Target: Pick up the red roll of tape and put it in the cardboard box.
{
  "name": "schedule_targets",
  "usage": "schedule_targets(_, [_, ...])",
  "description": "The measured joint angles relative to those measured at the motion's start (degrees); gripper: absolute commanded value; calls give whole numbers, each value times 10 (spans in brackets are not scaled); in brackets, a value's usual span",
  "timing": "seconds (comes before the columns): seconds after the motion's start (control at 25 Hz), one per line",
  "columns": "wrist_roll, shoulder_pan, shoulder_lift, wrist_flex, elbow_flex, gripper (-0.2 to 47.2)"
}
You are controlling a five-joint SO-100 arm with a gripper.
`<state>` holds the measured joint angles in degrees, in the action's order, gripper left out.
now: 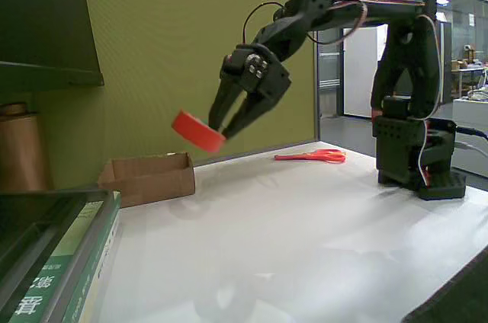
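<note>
Currently the gripper [221, 134] hangs in the air with its two fingers pinched on the red roll of tape [197, 130], which juts out to the left of the fingertips in the fixed view, tilted and slightly blurred. The grip looks to be on the roll's right edge only, so the hold is probably shallow; the carry is best kept slow and smooth, without wrist jerks.

Below and to the left of the gripper sits the cardboard box [149, 178], open-topped, on the white table [305, 231]. The roll is well above the box's rim and not quite over its opening. Travel a little farther left, then lower until the roll is just above the opening before the fingers part, so it cannot bounce off a flap.

Behind and to the right of the gripper lie the scissors [311, 156], out of the way.
</note>
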<state>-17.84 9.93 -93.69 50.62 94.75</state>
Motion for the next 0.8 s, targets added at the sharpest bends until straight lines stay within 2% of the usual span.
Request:
schedule_targets(0.28, [-44, 52, 12, -99, -51, 1])
schedule_targets(0.8, [-72, 129, 183, -127, -203, 1])
